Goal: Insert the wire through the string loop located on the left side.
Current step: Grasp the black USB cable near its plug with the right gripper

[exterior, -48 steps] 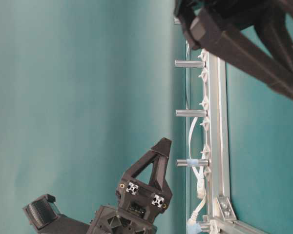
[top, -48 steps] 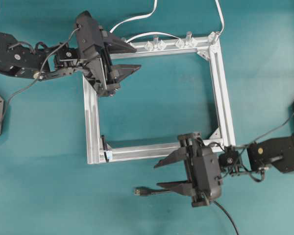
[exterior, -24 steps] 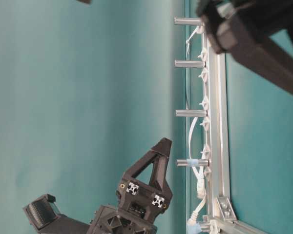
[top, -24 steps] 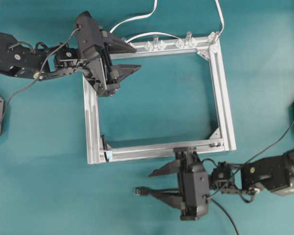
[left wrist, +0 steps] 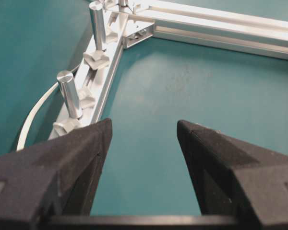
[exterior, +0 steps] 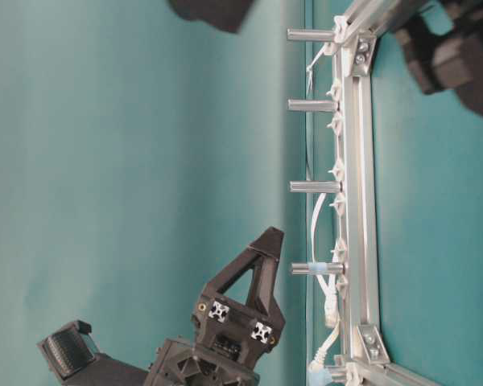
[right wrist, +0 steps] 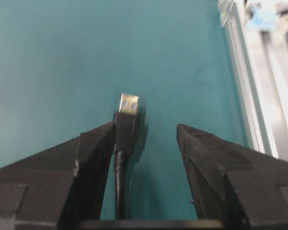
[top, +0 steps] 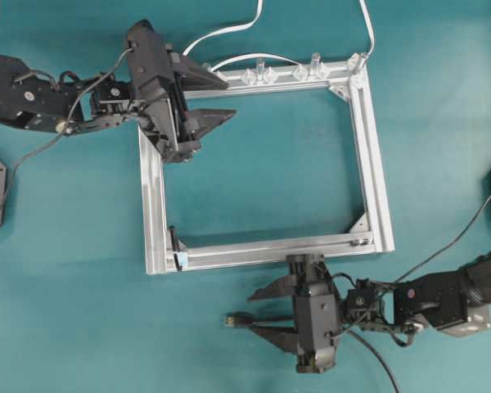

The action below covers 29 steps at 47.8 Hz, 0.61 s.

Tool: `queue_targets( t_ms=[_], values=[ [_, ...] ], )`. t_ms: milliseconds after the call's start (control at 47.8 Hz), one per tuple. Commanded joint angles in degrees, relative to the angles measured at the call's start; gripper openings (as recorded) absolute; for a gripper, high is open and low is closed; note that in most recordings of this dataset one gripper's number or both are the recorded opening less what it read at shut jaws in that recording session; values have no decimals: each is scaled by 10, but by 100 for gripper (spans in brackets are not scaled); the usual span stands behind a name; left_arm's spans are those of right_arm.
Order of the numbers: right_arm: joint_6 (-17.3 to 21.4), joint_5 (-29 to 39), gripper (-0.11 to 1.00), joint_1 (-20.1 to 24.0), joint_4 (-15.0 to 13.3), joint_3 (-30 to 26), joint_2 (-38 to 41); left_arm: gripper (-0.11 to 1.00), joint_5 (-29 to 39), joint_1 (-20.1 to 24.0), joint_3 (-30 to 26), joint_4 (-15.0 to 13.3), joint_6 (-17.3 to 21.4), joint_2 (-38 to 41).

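Note:
The wire (top: 231,321) lies on the teal table in front of the aluminium frame (top: 367,147), its silver-tipped plug pointing left. My right gripper (top: 252,312) is open and low over it. In the right wrist view the plug (right wrist: 127,120) lies between the fingers of the open right gripper (right wrist: 144,130), close against the left finger (right wrist: 93,148), and nothing is clamped on it. The string loop (top: 174,244) stands at the frame's front left corner, and its light-blue bit (right wrist: 261,18) shows in the right wrist view. My left gripper (top: 229,99) hovers open and empty above the frame's back left corner.
White cables (top: 229,31) trail off behind the frame. Clear clips (top: 258,76) and upright metal posts (left wrist: 69,93) line the back rail. The right arm's own black cable (top: 442,246) runs off to the right. Bare teal table lies inside the frame and left of the plug.
My right gripper has moved away from the frame's front rail, toward the table front and left, and now straddles the wire's plug end. The left arm and the wire have stayed put.

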Motion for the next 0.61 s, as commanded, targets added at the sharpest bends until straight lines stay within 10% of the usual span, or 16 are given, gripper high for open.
queue_targets(
  t_ms=[0, 586],
  values=[
    [-1, 6, 58, 3, 1, -10, -7, 67, -2, -4, -3, 2, 4, -13],
    [-1, 47, 58, 3, 1, -8, 15, 67, 18, -8, -2, 2, 4, -13]
  ],
)
